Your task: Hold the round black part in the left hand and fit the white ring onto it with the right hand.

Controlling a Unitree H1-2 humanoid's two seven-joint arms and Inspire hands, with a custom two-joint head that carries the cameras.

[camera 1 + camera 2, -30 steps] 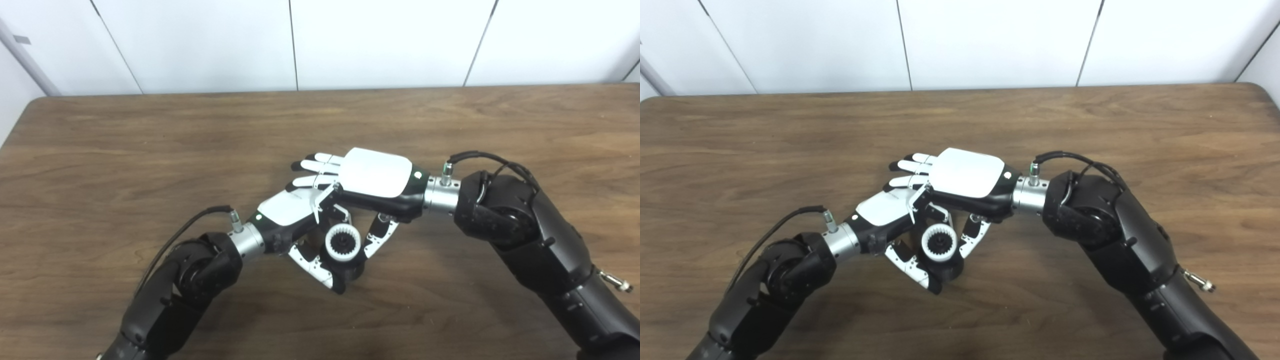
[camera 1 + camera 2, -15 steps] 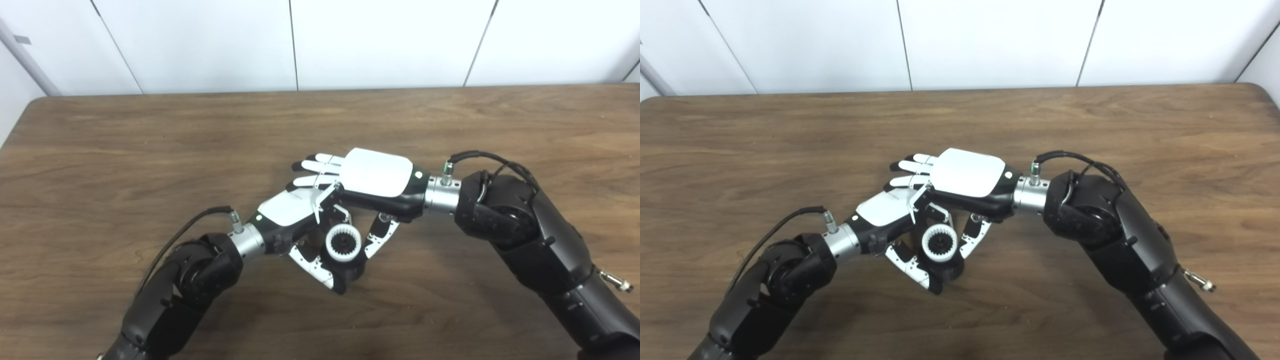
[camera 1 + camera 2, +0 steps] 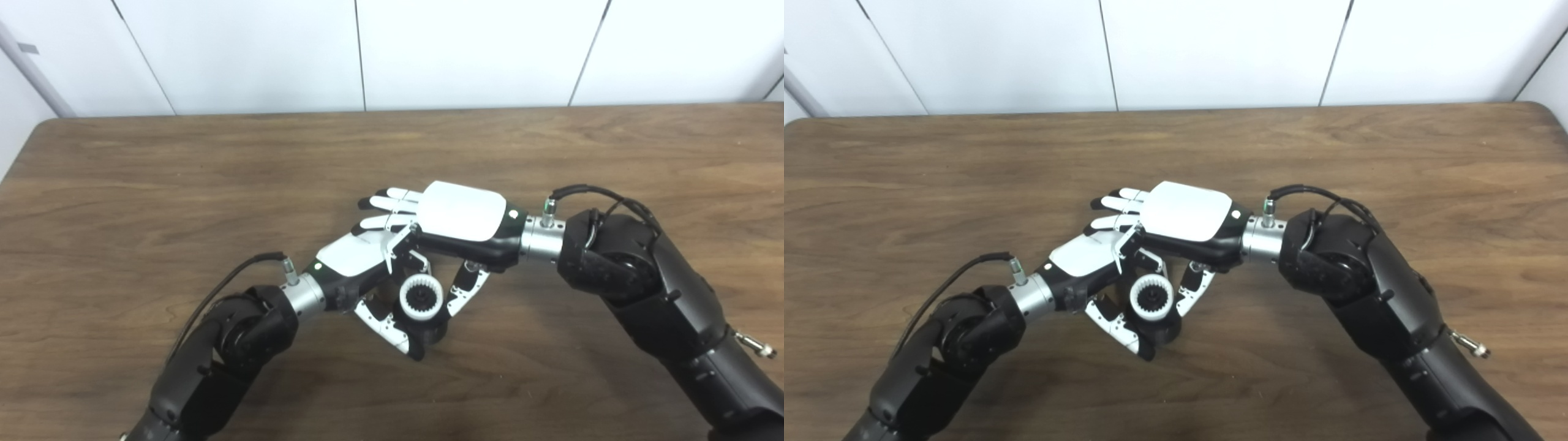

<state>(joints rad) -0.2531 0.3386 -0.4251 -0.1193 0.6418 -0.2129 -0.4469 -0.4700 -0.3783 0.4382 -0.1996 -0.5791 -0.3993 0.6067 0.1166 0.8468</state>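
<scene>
Over the middle of the wooden table (image 3: 184, 159) the two hands meet. The left hand (image 3: 355, 257) is closed around one round black part (image 3: 429, 327); its thumb lies under the part on the near side and its other fingers curl behind it. The part is held just above the table, a little nearer to the robot than the right hand.

One white ring (image 3: 421, 297) sits on the upper end of the black part. The ring has small teeth on its inner edge and a dark centre. Its round opening faces up and toward the cameras, so the axis of ring and part is tilted, with the top leaning to the robot. How deep the ring sits on the part I cannot tell.

The right hand (image 3: 459, 214) lies flat, palm down, above and behind the ring. Its long fingers (image 3: 386, 205) are stretched straight to the left, over the back of the left hand. Its thumb (image 3: 462, 291) hangs down just beside the right edge of the ring. This hand is spread and grasps nothing that I can see; whether the thumb touches the ring is not clear.
</scene>
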